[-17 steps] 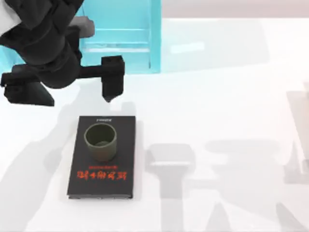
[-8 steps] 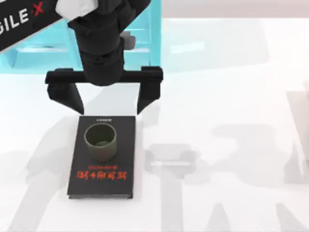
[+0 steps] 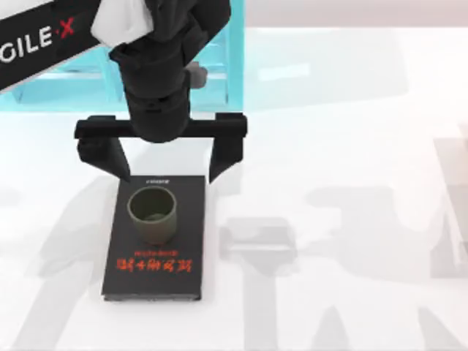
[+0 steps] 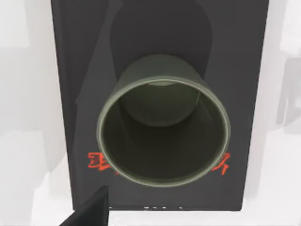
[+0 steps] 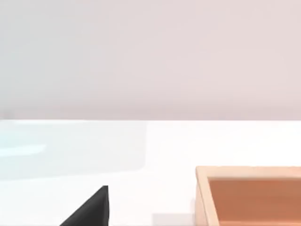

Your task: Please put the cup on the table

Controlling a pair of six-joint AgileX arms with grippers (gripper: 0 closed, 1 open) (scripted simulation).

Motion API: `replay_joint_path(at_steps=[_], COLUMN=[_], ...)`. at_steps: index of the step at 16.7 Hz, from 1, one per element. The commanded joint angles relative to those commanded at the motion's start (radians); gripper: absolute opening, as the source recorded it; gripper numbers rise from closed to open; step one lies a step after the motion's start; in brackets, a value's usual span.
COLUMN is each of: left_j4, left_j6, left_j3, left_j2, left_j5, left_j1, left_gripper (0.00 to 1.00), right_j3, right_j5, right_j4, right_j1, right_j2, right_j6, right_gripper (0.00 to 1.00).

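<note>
The olive-green cup [image 3: 152, 214] stands upright on a black book [image 3: 155, 270] with red lettering, at the left of the white table [image 3: 329, 146]. My left gripper [image 3: 170, 174] hangs open just behind the cup, over the book's far edge. Its fingers [image 3: 219, 155] are spread wider than the book and hold nothing. In the left wrist view I look down into the cup [image 4: 160, 106] on the book [image 4: 70, 70], with one black fingertip [image 4: 89, 212] at the picture's edge. A black part of my right gripper [image 5: 89, 209] shows above the table [image 5: 164, 150].
A turquoise shelf unit [image 3: 212, 66] stands at the back left, behind my left arm. A shallow wooden box [image 5: 249, 193] lies on the table close to my right gripper. White tabletop spreads to the right of the book.
My left gripper swung in from the left, turned square to the book and stayed wide open. In the last half second it edged slightly closer to the cup. Cup and book stayed put.
</note>
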Motion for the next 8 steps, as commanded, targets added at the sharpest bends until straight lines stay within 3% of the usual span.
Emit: replay_joint_path(at_steps=[5,8], left_j4=[0.245,0.302], left_j6=[0.001,0.000], left_j3=[-0.197,-0.251], left_j2=[0.034,0.047], left_j5=[0.000,0.000], left_j1=[0.001,0.000], left_gripper=[1.00,1.00], right_j3=[0.000,0.000], right_j5=[0.000,0.000], right_j4=[0.000,0.000], right_j1=[0.000,0.000], right_j2=[0.000,0.000], right_j6=[0.000,0.000], right_gripper=[1.00,1.00])
